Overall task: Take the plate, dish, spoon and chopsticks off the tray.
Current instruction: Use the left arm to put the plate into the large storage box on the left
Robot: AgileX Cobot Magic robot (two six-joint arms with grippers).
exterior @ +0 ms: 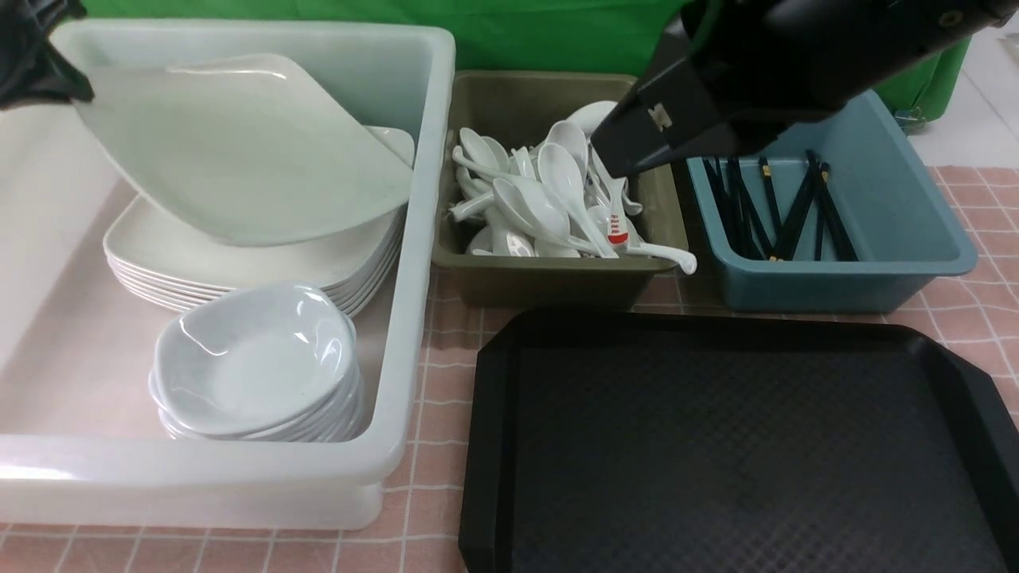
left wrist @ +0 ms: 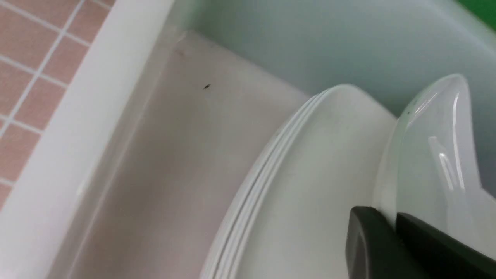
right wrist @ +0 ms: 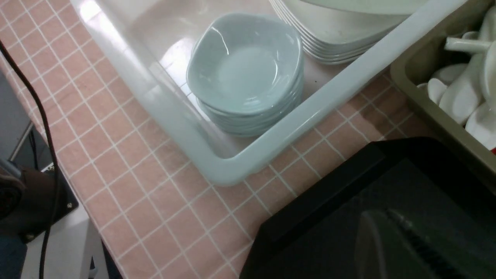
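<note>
My left gripper point(exterior: 78, 94) is shut on the rim of the white square plate point(exterior: 239, 151), which hangs tilted over a stack of plates point(exterior: 239, 267) in the white bin. In the left wrist view the black fingers point(left wrist: 372, 240) pinch the plate point(left wrist: 434, 155) by its edge. The dish point(exterior: 255, 358) tops a pile of dishes in the same bin. White spoons point(exterior: 549, 199) fill the olive bin. Black chopsticks point(exterior: 784, 211) lie in the blue-grey bin. The black tray point(exterior: 716, 446) holds nothing. My right gripper point(exterior: 614, 159) hovers shut and empty above the black tray.
The white bin point(exterior: 422, 239) stands at the left, the olive bin point(exterior: 557, 278) in the middle and the blue-grey bin point(exterior: 876, 278) at the right, the last two behind the tray, all on a pink checked cloth point(exterior: 446, 374). A spoon with red markings point(exterior: 617, 231) lies among the spoons.
</note>
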